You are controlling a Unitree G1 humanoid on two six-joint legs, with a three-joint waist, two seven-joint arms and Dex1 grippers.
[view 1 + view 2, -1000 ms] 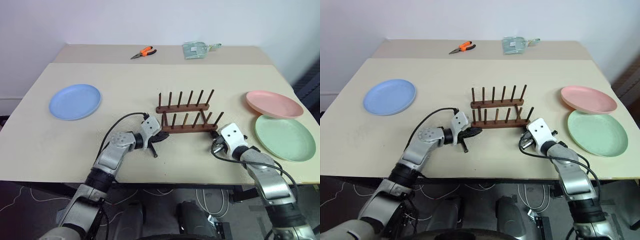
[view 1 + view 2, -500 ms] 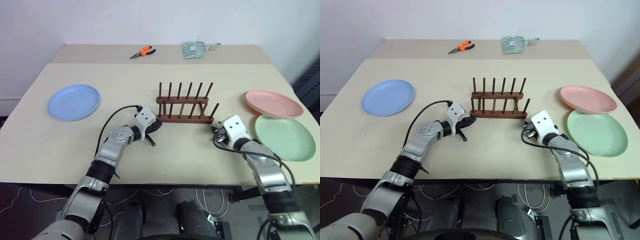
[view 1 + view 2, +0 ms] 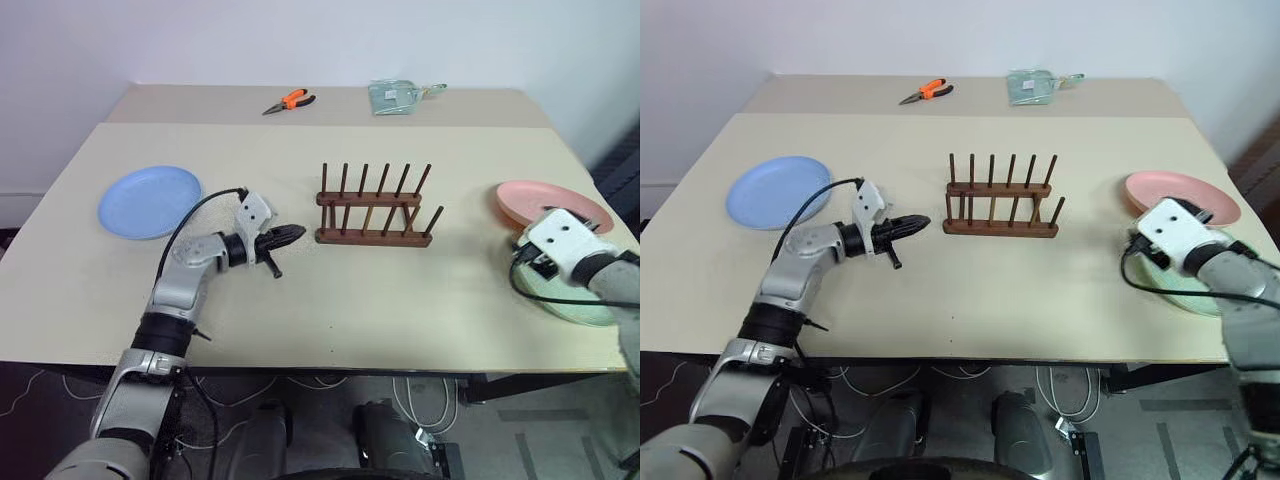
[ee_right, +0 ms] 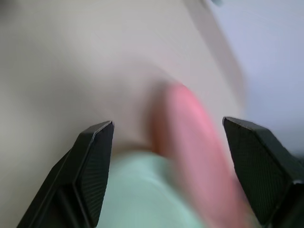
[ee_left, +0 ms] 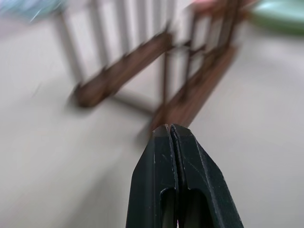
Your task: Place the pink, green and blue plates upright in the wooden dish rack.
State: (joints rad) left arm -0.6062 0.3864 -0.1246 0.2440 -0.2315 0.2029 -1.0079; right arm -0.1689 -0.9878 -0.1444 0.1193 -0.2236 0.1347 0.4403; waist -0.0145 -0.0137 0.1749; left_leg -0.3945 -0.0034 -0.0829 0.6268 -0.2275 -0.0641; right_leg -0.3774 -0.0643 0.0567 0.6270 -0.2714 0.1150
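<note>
Three plates: you've got all of them flat on the table (image 3: 330, 300), none in the rack.
Blue plate (image 3: 150, 201): your left side, light blue, round, shallow, matte, raised rim; well apart from the rack.
Pink plate (image 3: 540, 197): your far right, salmon; near edge partly hidden behind your right gripper's white housing.
Green plate (image 3: 590, 312): pale mint, just in front of the pink one; mostly hidden by your right arm, part of its surface and near rim still shows.
Wooden dish rack (image 3: 374, 213): table centre, dark brown, two parallel rails with rows of thin upright pegs, empty, standing level.
Left gripper (image 3: 288, 233): black fingers pressed together, nothing between them, tip pointing at the rack's left end, near it but apart.
Right gripper (image 4: 166, 161): fingers spread wide in the wrist view, with the pink and green plates blurred between and beyond them; holding nothing.
Obstructions: your right arm and cable sit over the green plate; nothing between the left gripper and the rack.
Other stuff: orange-handled pliers (image 3: 288, 102) and a clear packet (image 3: 396, 97) on the far table strip, well away from everything.
Table surface: beige, smooth, matte.
</note>
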